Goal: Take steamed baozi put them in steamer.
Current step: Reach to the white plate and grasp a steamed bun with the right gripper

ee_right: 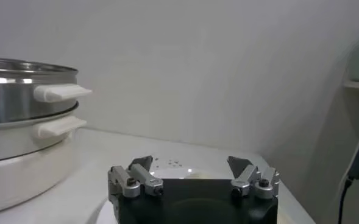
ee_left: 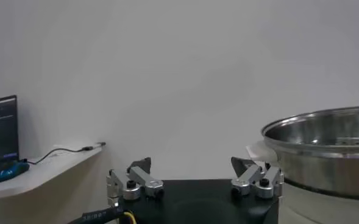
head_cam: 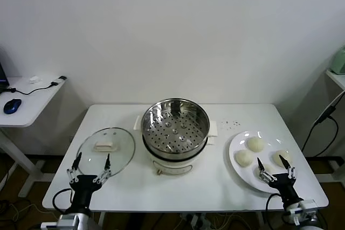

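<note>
Four steamed baozi [head_cam: 255,144] lie on the white plate [head_cam: 237,168], which sits on the counter [head_cam: 215,187] to the right of the steamer [head_cam: 175,127]; the fourth bun is mostly hidden behind the right end effector [head_cam: 275,166]. The steamer stands at the counter's middle, uncovered, its perforated floor bare, so by my reading no bun has been transferred and the task is at its very start: the approach to the first pick. The right end effector hangs at the near edge of the plate, right of the steamer, its fingers spread wide and released, holding nothing; the buns lie just beyond and beside its tips, the closest apparently right under it. The next move calls for lowering it over one bun, closing gently so the soft dough is not crushed, then lifting clear of the steamer's rim before carrying the bun leftward into the pot. The left end effector [head_cam: 90,167] waits to the left of the steamer, at the near edge of the glass lid [head_cam: 106,149] that lies flat on the counter, also spread open and empty.
</note>
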